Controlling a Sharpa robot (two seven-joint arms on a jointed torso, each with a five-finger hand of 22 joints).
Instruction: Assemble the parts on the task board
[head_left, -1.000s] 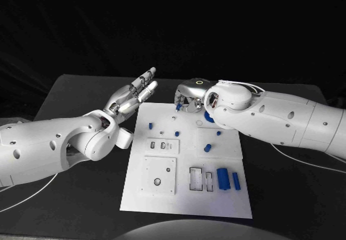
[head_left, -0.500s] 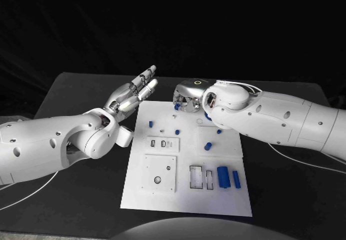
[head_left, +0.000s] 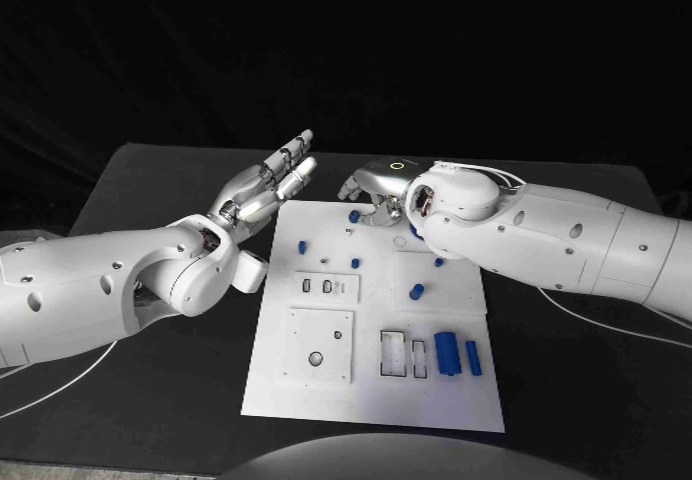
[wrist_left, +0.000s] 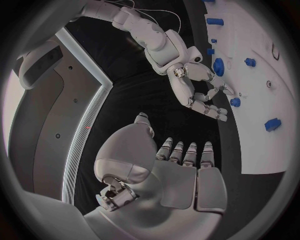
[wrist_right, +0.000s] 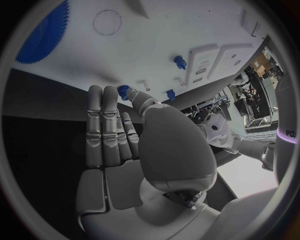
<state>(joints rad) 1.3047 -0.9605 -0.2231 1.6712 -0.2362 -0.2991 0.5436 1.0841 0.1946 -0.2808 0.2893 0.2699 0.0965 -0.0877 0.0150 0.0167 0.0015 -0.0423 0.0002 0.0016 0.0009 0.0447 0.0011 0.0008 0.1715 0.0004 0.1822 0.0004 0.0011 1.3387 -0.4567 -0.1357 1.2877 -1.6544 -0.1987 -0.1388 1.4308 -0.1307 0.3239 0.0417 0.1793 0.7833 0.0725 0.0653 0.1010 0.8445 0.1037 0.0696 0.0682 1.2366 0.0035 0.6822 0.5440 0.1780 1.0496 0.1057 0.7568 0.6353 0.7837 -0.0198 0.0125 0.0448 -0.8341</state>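
Over board's far edge, right hand (head_left: 378, 188) fingers extended

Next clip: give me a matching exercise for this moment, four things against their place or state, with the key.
Things:
1. left hand
2. right hand
3. two long blue parts
4. task board

Places or states:
A. white plate in the middle of the black table
B. lying side by side near the board's near right corner
C. fingers straight and apart, holding nothing, beside the board's far left corner
D. over the board's far edge, next to a small blue part

Pairs: 1-C, 2-D, 3-B, 4-A
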